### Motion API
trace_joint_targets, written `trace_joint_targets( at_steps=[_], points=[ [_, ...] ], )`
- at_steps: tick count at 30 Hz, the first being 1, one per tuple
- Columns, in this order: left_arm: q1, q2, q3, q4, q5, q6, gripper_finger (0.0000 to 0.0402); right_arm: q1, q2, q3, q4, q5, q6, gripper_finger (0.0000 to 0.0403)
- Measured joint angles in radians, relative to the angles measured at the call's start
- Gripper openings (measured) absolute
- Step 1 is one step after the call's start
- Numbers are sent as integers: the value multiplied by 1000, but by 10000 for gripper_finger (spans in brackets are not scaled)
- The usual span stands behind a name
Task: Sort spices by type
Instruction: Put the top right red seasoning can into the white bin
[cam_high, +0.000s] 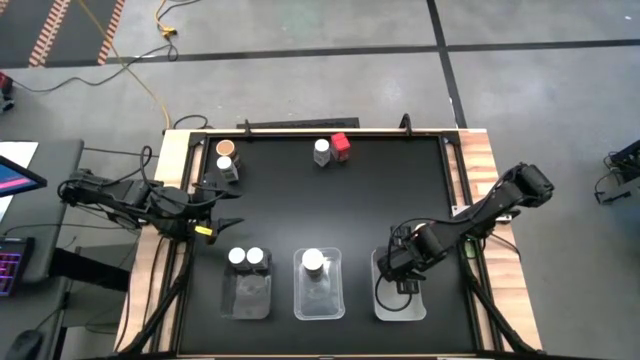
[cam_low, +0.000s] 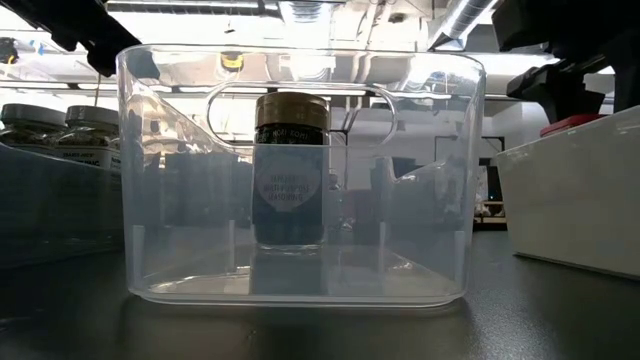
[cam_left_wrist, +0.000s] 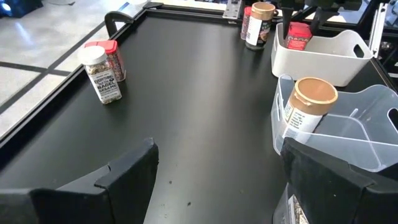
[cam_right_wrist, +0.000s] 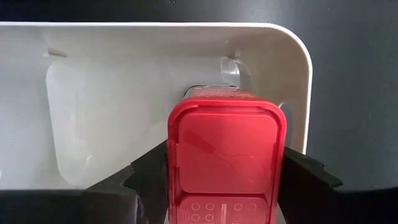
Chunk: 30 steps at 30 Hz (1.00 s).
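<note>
Sorting under way: right gripper (cam_right_wrist: 224, 171) clamps a red-capped jar (cam_right_wrist: 225, 160) over the white tray (cam_right_wrist: 112, 93) (its type's bin). Left gripper (cam_high: 222, 208) waits open-jawed near a tan-lidded jar (cam_high: 225, 148).

Three rectangular plastic trays (cam_high: 248, 296) stand along the near edge of the black worktop (cam_high: 330, 205). The high view shows four white-capped spice jars (cam_high: 313, 261) and two tan-lidded jars (cam_high: 225, 148). Red square-capped jars (cam_high: 341, 146) can be seen, one of them in the right gripper.
</note>
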Motion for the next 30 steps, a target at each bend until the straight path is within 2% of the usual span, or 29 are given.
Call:
trace_joint_targets(
  at_steps=[30],
  points=[
    [0, 0, 0, 0, 0, -19, 322, 15, 13, 0, 5, -2, -41, 267]
  ],
)
